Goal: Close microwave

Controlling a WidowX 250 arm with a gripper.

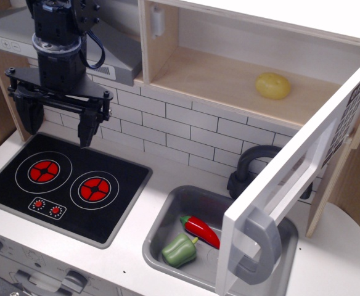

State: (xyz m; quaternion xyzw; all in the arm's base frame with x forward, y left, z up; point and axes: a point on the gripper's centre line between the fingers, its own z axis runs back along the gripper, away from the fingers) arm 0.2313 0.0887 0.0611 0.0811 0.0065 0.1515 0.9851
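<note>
Microwave (241, 80) door (303, 179) swung wide open, long edge pointing toward near right, handle (263, 240) nearest; gripper (60, 123) open, far left over stove (66, 182)

Light-wood microwave (229, 74) with white door (303, 179), grey handle (260, 243).

The microwave (241, 68) sits above the sink (167, 216), right of the stove (63, 185).
</note>
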